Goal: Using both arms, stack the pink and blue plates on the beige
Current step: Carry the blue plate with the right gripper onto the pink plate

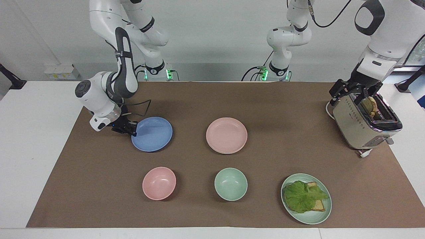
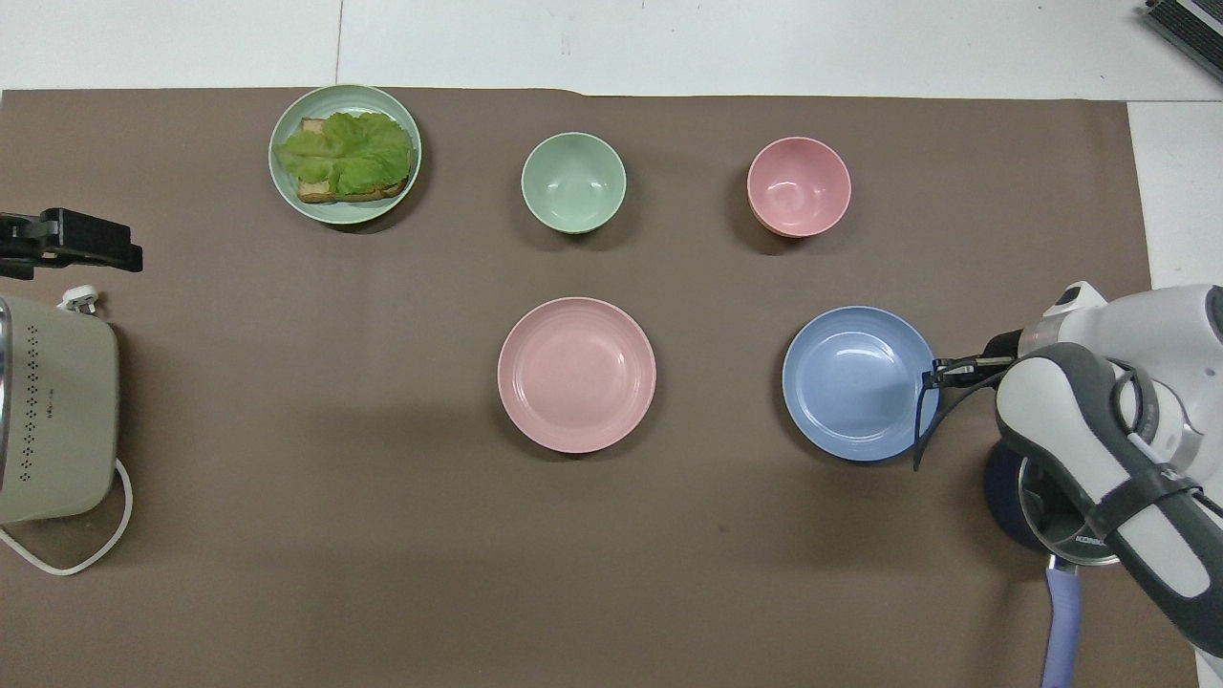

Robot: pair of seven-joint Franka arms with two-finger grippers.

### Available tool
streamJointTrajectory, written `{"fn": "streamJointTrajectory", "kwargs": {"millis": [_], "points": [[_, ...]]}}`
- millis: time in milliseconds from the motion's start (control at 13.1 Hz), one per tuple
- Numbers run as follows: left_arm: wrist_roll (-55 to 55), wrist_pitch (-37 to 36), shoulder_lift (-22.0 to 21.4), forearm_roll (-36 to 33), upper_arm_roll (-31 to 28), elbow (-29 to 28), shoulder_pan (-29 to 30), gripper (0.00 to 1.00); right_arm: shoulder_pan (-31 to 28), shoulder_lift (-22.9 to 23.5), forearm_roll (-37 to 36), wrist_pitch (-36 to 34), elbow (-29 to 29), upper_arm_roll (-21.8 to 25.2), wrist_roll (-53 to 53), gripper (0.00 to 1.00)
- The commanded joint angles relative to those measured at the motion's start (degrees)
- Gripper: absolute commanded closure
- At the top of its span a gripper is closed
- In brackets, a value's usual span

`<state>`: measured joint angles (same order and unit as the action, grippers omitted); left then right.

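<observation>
- Right gripper: low over the mat, pinched shut on the rim of the blue plate, at the plate's edge toward the right arm's end of the table.
- Blue plate: flat on the brown mat, beside the pink plate and well apart from it, toward the right arm's end.
- Pink bowl: farther from the robots than the blue plate, upright, touching nothing.
- Pink plate: mid-table, level with the blue plate; thin paler edge showing just under its rim, cannot tell whether from a second plate below.
- Mint-green bowl: farther from the robots than the pink plate, between the pink bowl and the lettuce plate.
- Lettuce plate: green leaf and bread on it, toward the left arm's end.
- Toaster: at the left arm's end of the mat, bread standing in its slot.
- Left gripper: up in the air over the toaster, fingers spread wide, holding nothing; waiting, well apart from both plates.
</observation>
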<state>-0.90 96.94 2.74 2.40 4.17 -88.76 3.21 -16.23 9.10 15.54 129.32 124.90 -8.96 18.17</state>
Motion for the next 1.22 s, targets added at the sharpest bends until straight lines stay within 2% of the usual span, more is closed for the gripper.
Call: {"fn": "streamJointTrajectory", "kwargs": {"millis": [0, 228, 533, 685, 914, 1142], "points": [[0.55, -0.96, -0.36, -0.9, -0.21, 0.26, 0.75, 0.0, 0.15, -2.15, 1.77, -5.73, -4.22, -0.88, -1.62, 1.0], [0.46, -1.05, -0.37, -0.9, -0.3, 0.26, 0.66, 0.0, 8.12, -1.98, 1.77, -6.89, -9.76, -1.32, -13.91, 1.0], [0.46, -1.05, -0.37, -0.9, -0.3, 0.26, 0.66, 0.0, 19.81, -1.54, 1.68, -0.83, -10.12, -1.32, -27.89, 1.0], [0.46, -1.05, -0.37, -0.9, -0.3, 0.17, 0.75, 0.0, 24.91, 0.47, 1.77, 3.28, -10.21, -1.32, -34.14, 1.0], [0.46, -1.05, -0.37, -0.9, -0.21, 0.26, 0.66, 0.0, 29.93, 3.11, 2.82, 6.47, -10.3, -1.41, -41.88, 1.0], [0.46, -1.05, -0.37, -0.9, -0.3, 0.17, 0.75, 0.0, 31.79, 5.57, 6.06, 9.27, -10.3, -1.41, -43.31, 1.0]]}}
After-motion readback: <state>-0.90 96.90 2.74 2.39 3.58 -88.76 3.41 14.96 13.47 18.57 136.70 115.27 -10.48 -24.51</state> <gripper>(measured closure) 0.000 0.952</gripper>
